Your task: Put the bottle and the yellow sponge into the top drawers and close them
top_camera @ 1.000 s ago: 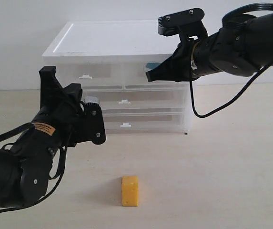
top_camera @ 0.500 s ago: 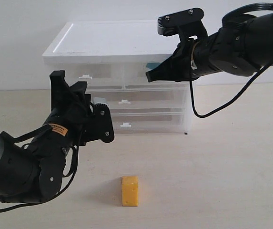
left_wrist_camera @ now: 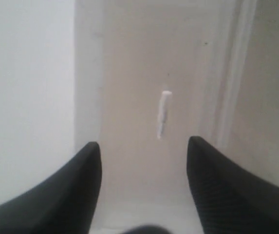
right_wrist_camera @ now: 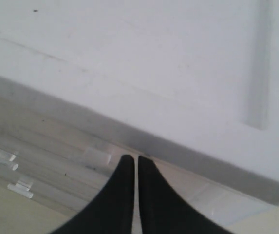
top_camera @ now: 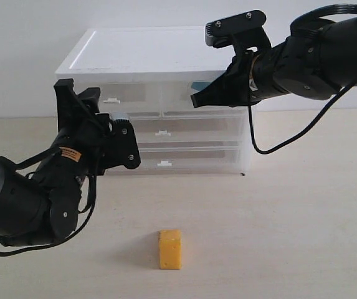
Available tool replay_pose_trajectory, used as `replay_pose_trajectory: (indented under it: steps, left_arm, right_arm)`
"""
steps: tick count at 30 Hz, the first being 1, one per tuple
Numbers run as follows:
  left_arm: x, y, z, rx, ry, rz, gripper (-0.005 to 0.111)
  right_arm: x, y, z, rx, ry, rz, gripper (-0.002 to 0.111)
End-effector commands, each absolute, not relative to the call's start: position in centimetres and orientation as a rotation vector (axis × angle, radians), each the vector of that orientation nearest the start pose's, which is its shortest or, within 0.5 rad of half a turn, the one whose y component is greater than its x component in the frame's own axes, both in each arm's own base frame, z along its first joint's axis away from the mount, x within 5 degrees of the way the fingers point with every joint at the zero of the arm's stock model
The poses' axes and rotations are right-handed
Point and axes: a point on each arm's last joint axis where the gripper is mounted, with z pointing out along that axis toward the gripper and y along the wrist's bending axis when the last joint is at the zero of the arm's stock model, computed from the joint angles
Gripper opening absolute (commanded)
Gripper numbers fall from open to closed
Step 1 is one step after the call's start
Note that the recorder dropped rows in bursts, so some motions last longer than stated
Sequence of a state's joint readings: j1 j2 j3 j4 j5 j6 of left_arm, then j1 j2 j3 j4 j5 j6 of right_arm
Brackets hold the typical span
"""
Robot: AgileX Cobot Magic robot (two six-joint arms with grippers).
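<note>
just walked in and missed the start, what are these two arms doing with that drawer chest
The left end effector, open and empty, faces the handle of the top left drawer. The right end effector is shut, its tip at the front of the top right drawer, where a teal shape, likely the bottle, shows through. The yellow sponge lies on the table, not yet stowed.

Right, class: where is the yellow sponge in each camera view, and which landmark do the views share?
Exterior view: the yellow sponge lies on the table, low centre, in front of the drawer chest.
Left wrist view: not in it.
Right wrist view: not in it.
Shared landmark: the drawer chest, in all three.
</note>
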State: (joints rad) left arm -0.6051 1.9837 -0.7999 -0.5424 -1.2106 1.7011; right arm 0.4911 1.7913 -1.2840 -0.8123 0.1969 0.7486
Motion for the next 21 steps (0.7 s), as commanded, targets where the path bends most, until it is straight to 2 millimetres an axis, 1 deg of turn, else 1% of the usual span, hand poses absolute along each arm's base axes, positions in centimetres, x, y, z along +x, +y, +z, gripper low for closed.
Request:
replay_pose_trajectory:
  steps: [1,2,4,7,11,17,21]
  left_arm:
    - [32.4,-17.8,14.5,1.226,1.065,1.055,0.05]
    - [32.7,-18.0,14.1,1.238,1.063,1.065,0.05]
    - [33.2,-18.2,13.9,1.236,1.065,1.089,0.05]
    - [33.8,-18.6,14.4,1.21,1.053,1.095,0.05]
    - [34.1,-18.8,14.8,1.182,1.058,1.085,0.05]
    - [34.2,-18.5,14.8,1.155,1.082,1.066,0.05]
    - [34.7,-17.7,14.8,1.154,1.08,1.08,0.05]
  right_arm:
    - [37.3,18.4,26.6,-0.496,2.042,0.105,0.0]
    - [37.3,18.4,26.6,-0.496,2.042,0.105,0.0]
    - [37.3,18.4,26.6,-0.496,2.042,0.105,0.0]
    - [37.3,18.4,26.6,-0.501,2.04,0.102,0.0]
    - [37.3,18.4,26.6,-0.504,2.038,0.102,0.0]
    - [37.3,18.4,26.6,-0.514,2.036,0.096,0.0]
    - [37.3,18.4,26.6,-0.514,2.036,0.096,0.0]
